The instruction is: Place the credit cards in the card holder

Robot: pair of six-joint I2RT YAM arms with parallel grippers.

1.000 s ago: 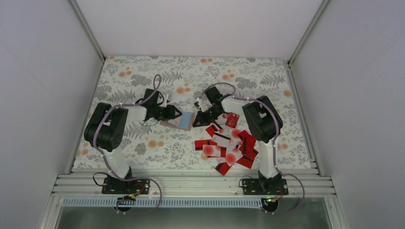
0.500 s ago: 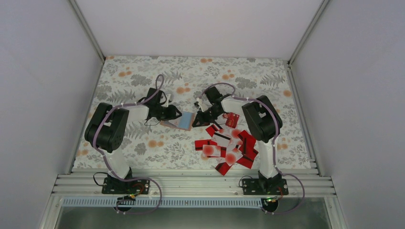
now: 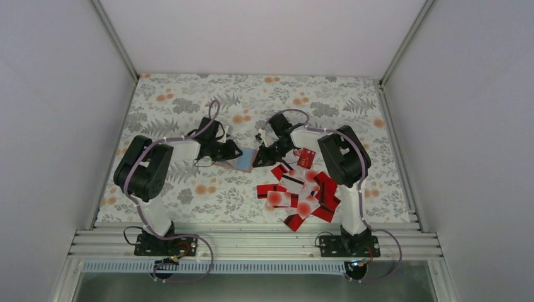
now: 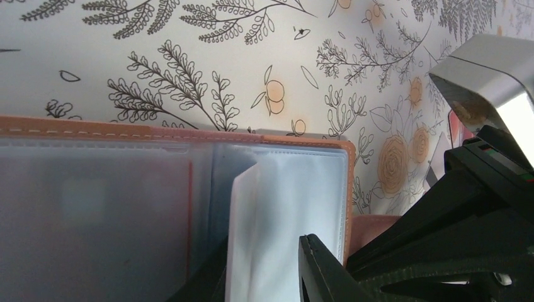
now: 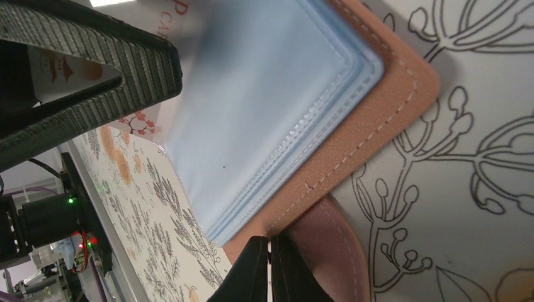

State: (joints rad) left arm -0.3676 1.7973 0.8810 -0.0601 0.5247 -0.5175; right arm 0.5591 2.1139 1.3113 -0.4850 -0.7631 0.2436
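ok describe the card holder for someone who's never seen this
On the floral table, find where the left end effector and right end effector converge. The card holder lies open there: tan cover, pale blue sleeves, unlike the red and white credit cards piled nearby.

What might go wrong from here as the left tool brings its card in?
1. The card at the left tool may miss the pocket of the sleeve and slide between pages.
2. Both tools crowd the card holder and might collide.
3. A push could tug the thin sleeve free.
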